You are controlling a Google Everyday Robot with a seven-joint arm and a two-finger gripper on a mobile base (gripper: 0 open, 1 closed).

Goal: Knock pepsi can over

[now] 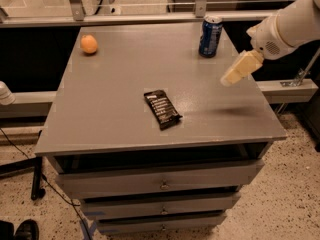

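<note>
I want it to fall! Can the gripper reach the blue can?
Probably yes. The gripper hangs above the table, close to the can, with nothing between them. The snack bar and orange lie far off.

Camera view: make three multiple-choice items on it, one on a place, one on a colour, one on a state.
1. Where is the pepsi can on the table?
A. far right corner
B. front left corner
C. centre

2. What colour is the round fruit?
A. green
B. orange
C. purple

3. How is the pepsi can?
A. lying on its side
B. crushed flat
C. standing upright

Key:
1 A: it stands by the far right corner, beyond the snack bar.
2 B: it is plainly orange.
3 C: its silver top faces up; the claw hangs above the table's right edge, apart from it.
</note>
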